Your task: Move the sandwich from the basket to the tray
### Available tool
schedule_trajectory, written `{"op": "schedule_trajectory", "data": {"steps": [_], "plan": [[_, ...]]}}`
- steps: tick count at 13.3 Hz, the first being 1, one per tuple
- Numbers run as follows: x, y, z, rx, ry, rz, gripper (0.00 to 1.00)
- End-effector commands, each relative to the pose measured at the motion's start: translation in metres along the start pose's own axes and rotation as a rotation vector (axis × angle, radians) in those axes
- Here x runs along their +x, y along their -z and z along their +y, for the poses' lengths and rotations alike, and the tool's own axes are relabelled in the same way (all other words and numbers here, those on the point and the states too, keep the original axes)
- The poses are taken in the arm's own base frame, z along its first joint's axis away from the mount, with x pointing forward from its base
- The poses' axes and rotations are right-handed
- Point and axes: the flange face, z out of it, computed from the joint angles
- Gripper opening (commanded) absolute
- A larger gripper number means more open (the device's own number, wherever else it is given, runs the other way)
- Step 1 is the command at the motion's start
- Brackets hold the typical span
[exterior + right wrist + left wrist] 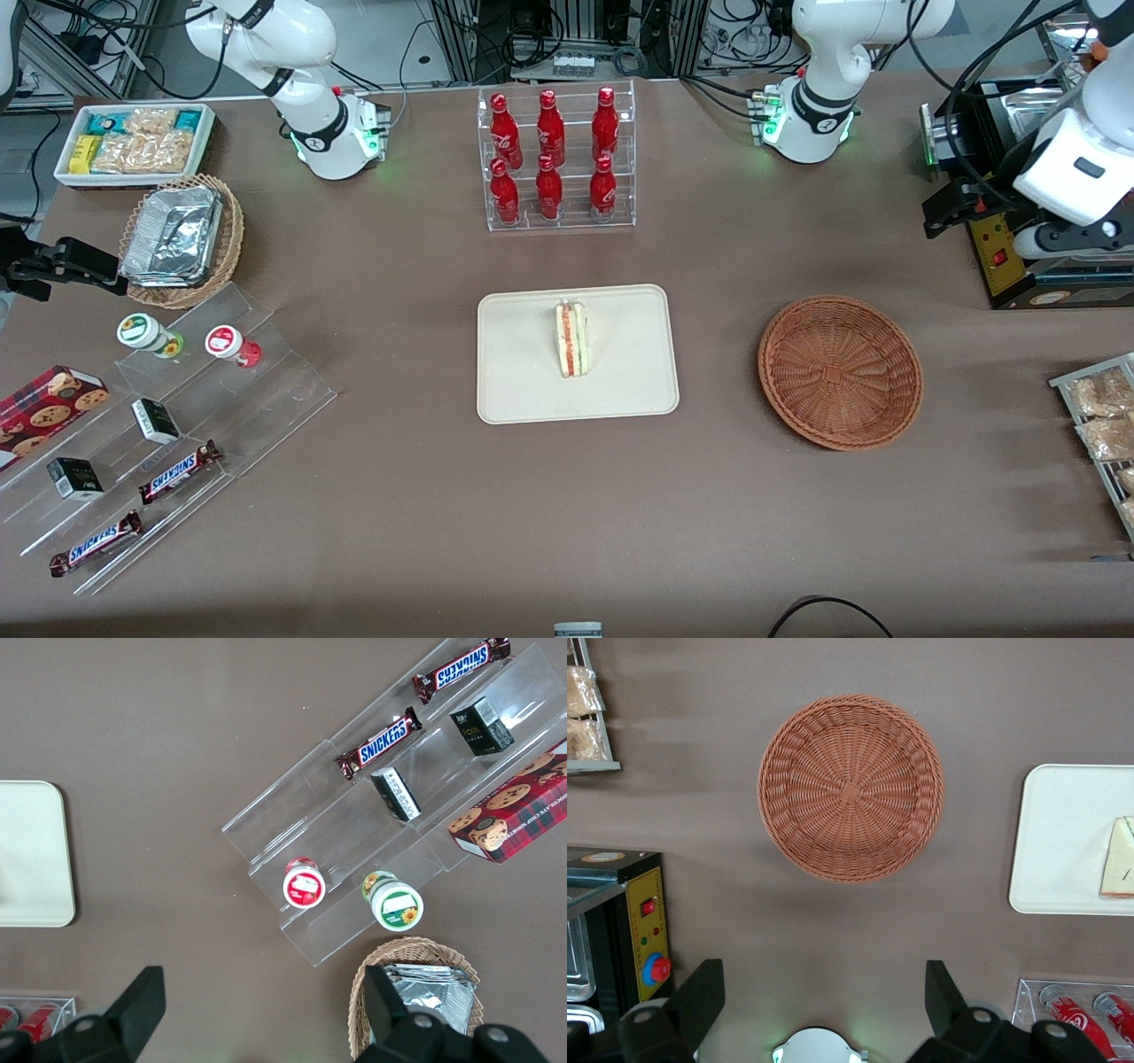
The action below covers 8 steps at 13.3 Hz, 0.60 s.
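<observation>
Overhead front view, wrist cameras facing down

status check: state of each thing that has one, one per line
sandwich: on the tray, standing on edge, not gripped
tray: holds only the sandwich
basket: empty, upright
gripper: open, empty, high above the table beside the basket
red bottles: upright in clear rack

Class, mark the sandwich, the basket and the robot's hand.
sandwich (572, 338), front view, cut edge with filling.
basket (850, 788), left wrist view, woven floor.
hand (819, 992), left wrist view, open gap between fingertips, above table.
</observation>
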Motion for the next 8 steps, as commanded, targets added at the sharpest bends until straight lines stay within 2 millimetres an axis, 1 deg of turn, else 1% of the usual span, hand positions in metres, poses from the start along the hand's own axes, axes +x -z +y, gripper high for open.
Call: {"op": "schedule_trajectory", "data": {"steps": [1, 3, 8], "plan": [[-0.009, 0.006, 0.002, -0.015, -0.024, 0.012, 1.00], [-0.001, 0.008, 0.003, -0.009, -0.021, 0.019, 1.00], [0.002, 0.012, 0.004, -0.019, -0.020, 0.028, 1.00]]}}
